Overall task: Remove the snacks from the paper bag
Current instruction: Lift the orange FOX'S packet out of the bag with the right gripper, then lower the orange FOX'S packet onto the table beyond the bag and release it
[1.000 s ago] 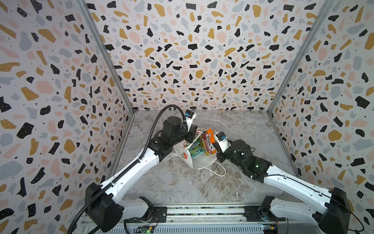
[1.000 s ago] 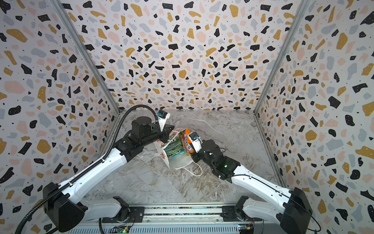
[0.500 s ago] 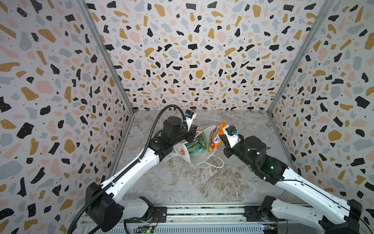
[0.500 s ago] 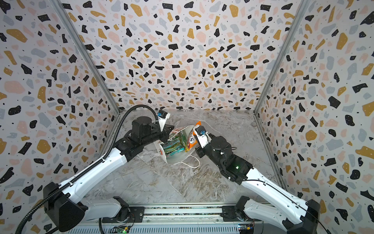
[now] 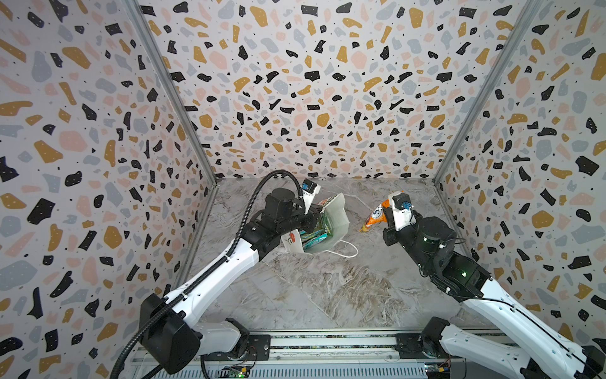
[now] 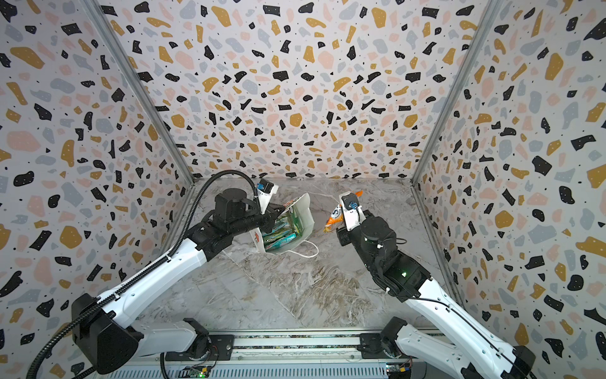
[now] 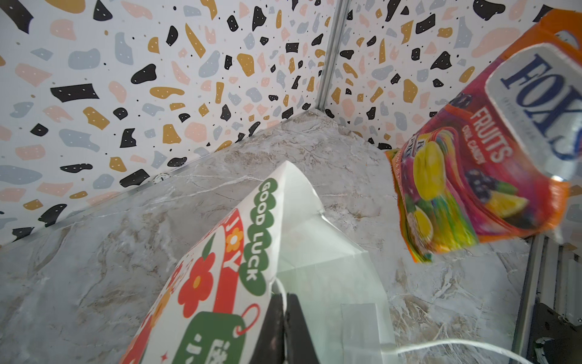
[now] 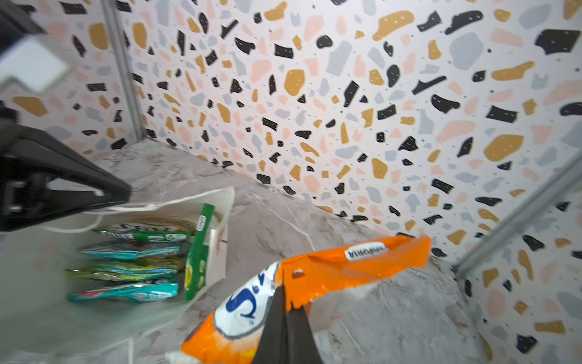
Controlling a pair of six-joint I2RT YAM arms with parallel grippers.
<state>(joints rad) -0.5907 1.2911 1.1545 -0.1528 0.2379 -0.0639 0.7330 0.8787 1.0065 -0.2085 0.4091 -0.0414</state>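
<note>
Right wrist, right pincer (image 8: 285, 294) gripping orange packet (image 8: 346, 268), left pincer (image 8: 124, 193) pinching paper bag (image 8: 34, 277).

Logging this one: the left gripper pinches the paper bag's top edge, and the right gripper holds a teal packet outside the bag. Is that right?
Not quite. The packet in the right gripper is orange, not teal; the right wrist view shows it, with the teal packets in the paper bag. The left gripper does pinch the bag's top edge.
</note>
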